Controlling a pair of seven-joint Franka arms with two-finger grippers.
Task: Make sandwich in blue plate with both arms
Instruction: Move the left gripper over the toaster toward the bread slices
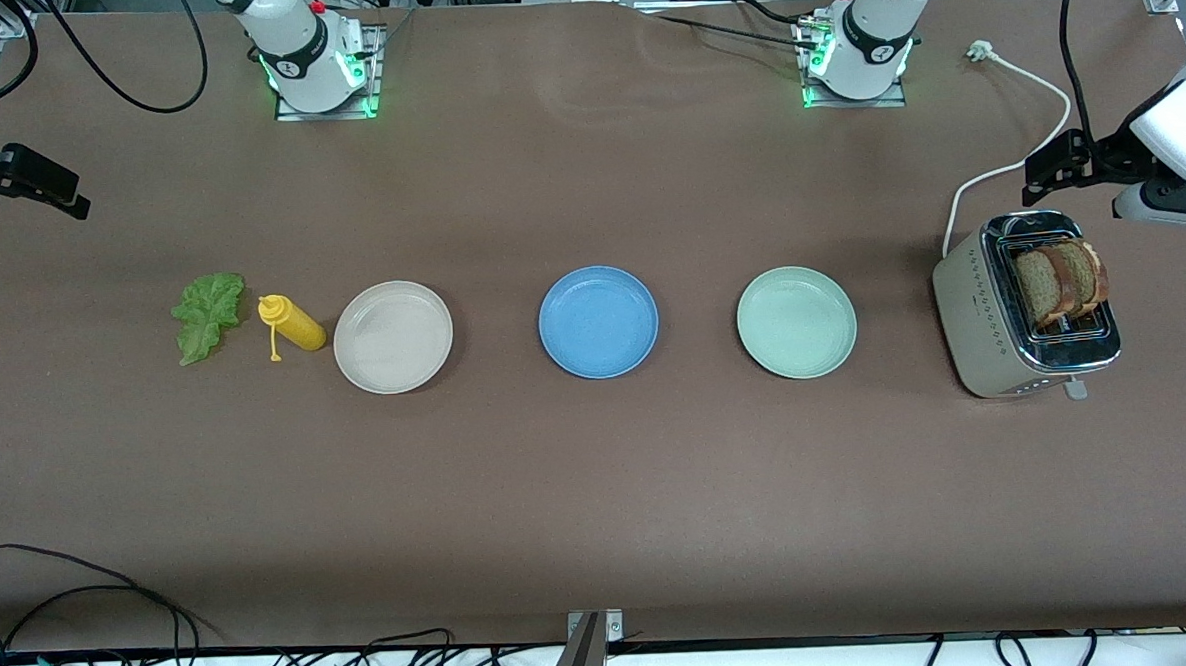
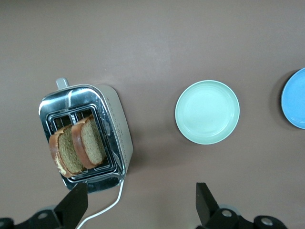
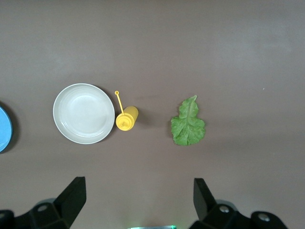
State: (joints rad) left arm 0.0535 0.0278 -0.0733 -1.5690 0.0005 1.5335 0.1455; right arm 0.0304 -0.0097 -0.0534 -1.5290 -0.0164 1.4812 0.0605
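The blue plate (image 1: 599, 322) lies bare at the middle of the table; its edge also shows in the left wrist view (image 2: 294, 98) and in the right wrist view (image 3: 4, 129). The sandwich's parts lie apart. Two brown bread slices (image 1: 1059, 281) (image 2: 76, 147) stand up out of a toaster (image 1: 983, 321) (image 2: 119, 129) at the left arm's end. A green lettuce leaf (image 1: 209, 315) (image 3: 188, 124) lies flat at the right arm's end. My left gripper (image 1: 1051, 168) (image 2: 140, 200) hangs open over the toaster's cord, holding nothing. Open and also holding nothing, my right gripper (image 1: 56, 191) (image 3: 138, 195) hangs over bare table.
A yellow squeeze bottle (image 1: 294, 324) (image 3: 127, 118) lies between the lettuce and a beige-white plate (image 1: 393, 337) (image 3: 84, 113). A pale green plate (image 1: 797, 322) (image 2: 207, 112) sits between the blue plate and the toaster. The toaster's white cord (image 1: 1031, 159) runs toward the left arm's base.
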